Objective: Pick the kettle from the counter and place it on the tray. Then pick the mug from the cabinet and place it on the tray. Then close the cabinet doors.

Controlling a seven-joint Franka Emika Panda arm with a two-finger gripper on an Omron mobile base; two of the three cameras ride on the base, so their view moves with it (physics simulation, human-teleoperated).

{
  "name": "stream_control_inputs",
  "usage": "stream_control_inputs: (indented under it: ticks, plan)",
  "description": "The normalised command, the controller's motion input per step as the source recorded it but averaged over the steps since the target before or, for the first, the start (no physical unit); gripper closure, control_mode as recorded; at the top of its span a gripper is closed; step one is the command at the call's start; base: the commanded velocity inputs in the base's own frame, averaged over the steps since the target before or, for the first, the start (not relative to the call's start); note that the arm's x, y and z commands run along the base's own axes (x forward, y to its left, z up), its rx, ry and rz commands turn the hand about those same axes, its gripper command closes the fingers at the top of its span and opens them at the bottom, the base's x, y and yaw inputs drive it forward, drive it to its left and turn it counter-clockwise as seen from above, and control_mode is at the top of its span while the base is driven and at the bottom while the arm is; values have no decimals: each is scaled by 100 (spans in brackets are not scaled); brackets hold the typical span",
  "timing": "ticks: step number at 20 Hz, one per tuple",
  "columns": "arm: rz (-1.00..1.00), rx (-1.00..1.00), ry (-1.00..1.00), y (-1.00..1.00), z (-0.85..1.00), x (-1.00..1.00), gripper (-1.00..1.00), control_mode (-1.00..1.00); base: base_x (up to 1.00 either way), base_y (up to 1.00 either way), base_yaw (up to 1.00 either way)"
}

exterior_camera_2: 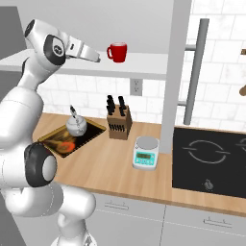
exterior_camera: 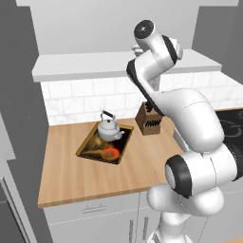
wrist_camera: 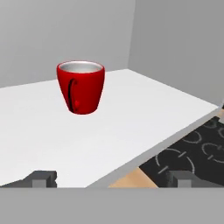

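The red mug (wrist_camera: 81,87) stands upright on the white shelf base of the cabinet (wrist_camera: 131,118), handle turned toward the hand camera. My gripper (wrist_camera: 113,179) is open, short of the mug, with nothing between its fingertips (wrist_camera: 42,178). From the right base camera, the gripper (exterior_camera_2: 96,57) hovers just left of the mug (exterior_camera_2: 116,52) at shelf height. The silver kettle (exterior_camera: 109,128) sits on the far end of the dark tray (exterior_camera: 97,153), which lies on the wooden counter (exterior_camera: 71,175). One cabinet door (exterior_camera_2: 175,72) stands open, edge-on, with its bar handle (exterior_camera_2: 194,72).
A brown knife block (exterior_camera_2: 118,124) stands right of the tray, a small kitchen scale (exterior_camera_2: 145,153) in front of it. A black cooktop (exterior_camera_2: 211,161) fills the counter's right end. Tiled wall lies behind; drawer fronts (exterior_camera: 95,209) below the counter.
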Motion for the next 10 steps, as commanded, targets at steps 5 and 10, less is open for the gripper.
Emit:
stream_control_inputs:
  ticks: [5,10]
  plan:
    - [-7,0,0,-14,0,18,-100,-100,0,0,0]
    - [-5,0,0,-18,0,18,-100,-100,0,0,0]
